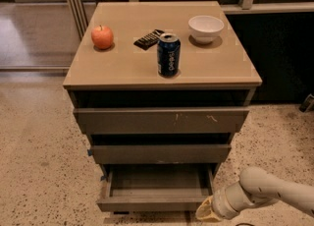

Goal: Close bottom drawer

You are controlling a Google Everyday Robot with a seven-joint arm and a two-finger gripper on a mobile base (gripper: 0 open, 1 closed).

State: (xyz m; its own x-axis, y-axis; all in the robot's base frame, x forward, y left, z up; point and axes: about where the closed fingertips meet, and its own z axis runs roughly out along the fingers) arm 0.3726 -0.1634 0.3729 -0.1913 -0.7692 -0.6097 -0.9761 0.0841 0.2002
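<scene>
The bottom drawer [156,203] is the lowest of three in the cabinet and stands pulled open, its shallow grey-brown tray empty and its flat plain front facing me. My gripper [207,211] sits at the bottom right, at the right end of the drawer's front near the floor. Its pale arm [274,193] reaches in from the right edge. The middle drawer [161,154] and the tall top drawer with pale scratches [162,121] stick out a little.
On the cabinet top [122,65] stand a red apple [102,37], a dark flat remote control [149,39], a blue soda can [168,55] and a white bowl [206,27]. Speckled floor [39,171] surrounds the cabinet. A dark cabinet [279,53] stands at the right.
</scene>
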